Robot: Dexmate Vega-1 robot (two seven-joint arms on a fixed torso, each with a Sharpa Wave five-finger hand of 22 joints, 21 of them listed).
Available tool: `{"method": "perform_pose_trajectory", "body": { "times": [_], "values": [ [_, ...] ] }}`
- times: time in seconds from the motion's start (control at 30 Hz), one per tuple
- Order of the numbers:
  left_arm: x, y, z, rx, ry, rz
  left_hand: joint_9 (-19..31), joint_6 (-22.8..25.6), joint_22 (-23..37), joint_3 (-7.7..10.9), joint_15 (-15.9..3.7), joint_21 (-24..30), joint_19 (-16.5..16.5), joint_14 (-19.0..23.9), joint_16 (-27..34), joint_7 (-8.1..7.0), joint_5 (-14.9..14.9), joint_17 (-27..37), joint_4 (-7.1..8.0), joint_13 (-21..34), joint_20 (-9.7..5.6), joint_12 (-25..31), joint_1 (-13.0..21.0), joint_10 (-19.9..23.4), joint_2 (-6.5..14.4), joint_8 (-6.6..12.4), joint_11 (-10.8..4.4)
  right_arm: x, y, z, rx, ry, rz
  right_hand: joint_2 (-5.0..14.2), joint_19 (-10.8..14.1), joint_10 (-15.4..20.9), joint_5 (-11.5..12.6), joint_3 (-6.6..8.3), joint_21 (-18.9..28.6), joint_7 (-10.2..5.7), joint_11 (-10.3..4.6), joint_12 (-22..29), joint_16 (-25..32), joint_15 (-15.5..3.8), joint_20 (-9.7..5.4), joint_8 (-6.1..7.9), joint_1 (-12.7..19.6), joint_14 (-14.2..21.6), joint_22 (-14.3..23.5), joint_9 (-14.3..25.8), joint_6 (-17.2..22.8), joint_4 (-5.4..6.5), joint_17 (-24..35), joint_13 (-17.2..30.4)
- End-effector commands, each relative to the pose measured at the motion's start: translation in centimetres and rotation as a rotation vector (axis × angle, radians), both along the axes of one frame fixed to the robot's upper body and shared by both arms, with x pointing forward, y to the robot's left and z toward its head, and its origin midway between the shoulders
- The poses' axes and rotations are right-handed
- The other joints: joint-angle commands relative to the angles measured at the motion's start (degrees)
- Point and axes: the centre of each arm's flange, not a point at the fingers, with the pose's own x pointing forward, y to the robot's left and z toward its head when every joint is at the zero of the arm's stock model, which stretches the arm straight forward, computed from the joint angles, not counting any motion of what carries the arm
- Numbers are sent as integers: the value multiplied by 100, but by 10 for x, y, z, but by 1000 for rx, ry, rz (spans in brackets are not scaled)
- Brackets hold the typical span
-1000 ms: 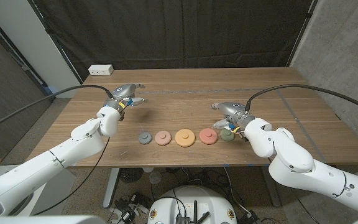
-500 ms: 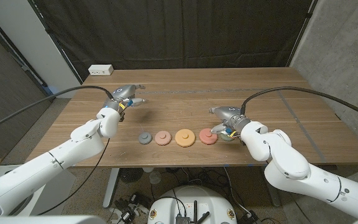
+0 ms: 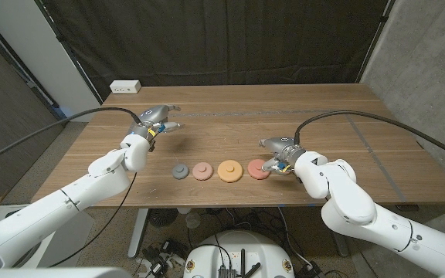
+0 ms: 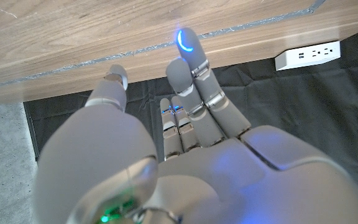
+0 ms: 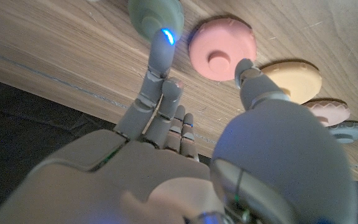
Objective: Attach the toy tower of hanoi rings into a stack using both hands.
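Observation:
Several flat toy rings lie in a row near the table's front edge: grey [image 3: 179, 171], peach [image 3: 202, 171], yellow [image 3: 230, 170] and pink [image 3: 259, 168]. My right hand [image 3: 279, 153] hovers at the row's right end and covers the green ring there. In the right wrist view its fingers [image 5: 161, 81] reach to the green ring [image 5: 156, 14], while the thumb points at the pink ring [image 5: 222, 52]; the hand holds nothing. My left hand [image 3: 159, 117] hangs over the far left of the table, well away from the rings, fingers [image 4: 194, 74] spread and empty.
A white power strip [image 3: 126, 86] lies at the table's far left corner. Black curtains hang behind the wooden table [image 3: 346, 116]. Bare wood stretches between the hands and to the right of the rings.
My right hand has slid left along the row, now covering the green ring and reaching the pink one. The left hand and the rings have stayed in place.

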Motion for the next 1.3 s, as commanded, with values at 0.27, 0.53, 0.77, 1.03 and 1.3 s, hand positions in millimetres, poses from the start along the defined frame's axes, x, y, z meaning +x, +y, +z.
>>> {"method": "perform_pose_trajectory", "body": {
  "times": [0.27, 0.53, 0.77, 1.03, 1.3],
  "values": [
    [2, -2, 1, 11, 3, -1, 14, 48, -26, -24, -111, 115, -47, 3, 24, 5, 43, -2, 10, 34, -277, -5, 10, 72, 71, -22, 18, 13, 12, -5, -8, 70, -29, -4, -145, -224, -34, -182, 61, 167, 160, -17, -117, -766, -339, -19, 110, -208, -42, -1, -239, 6, -186, 66],
    [4, -2, 0, 12, 9, -6, 14, 62, -43, -24, -111, 146, -62, 7, 34, 3, 47, -2, 9, 32, -278, -5, 15, 87, 79, -19, -3, 19, 16, -6, -33, 96, -37, -11, -209, -296, -45, -278, 65, 136, 92, -7, -195, -765, -339, -13, 122, -324, -91, -6, -310, 10, -326, 95],
    [5, -1, -2, 14, 16, -11, 15, 75, -72, -24, -111, 202, -79, 14, 62, -1, 56, 17, 5, 31, -277, -12, 22, 92, 81, -18, -2, 24, 18, -6, -53, 127, -47, 14, -267, -359, -44, -394, 105, 152, 104, 9, -185, -765, -338, -2, 149, -358, -135, -19, -385, 18, -404, 129],
    [6, 0, -1, 13, 17, -9, 15, 75, -105, -33, -110, 252, -111, -10, 59, -5, 63, 10, 12, 41, -275, -11, 6, 98, 77, -22, 10, 31, 21, -9, -100, 166, -88, 32, -340, -419, -42, -495, 121, 160, 148, 15, -217, -763, -338, 4, 161, -429, -189, -32, -444, 29, -524, 153],
    [7, 0, 0, 16, 16, -11, 15, 80, -135, -38, -111, 290, -124, -18, 49, 0, 67, -20, 14, 40, -275, -11, -1, 113, 82, -22, 7, 34, 21, -11, -103, 165, -94, 59, -378, -424, -42, -574, 137, 150, 141, 35, -230, -766, -338, 16, 173, -465, -243, -43, -471, 36, -622, 175]
  ]
}}
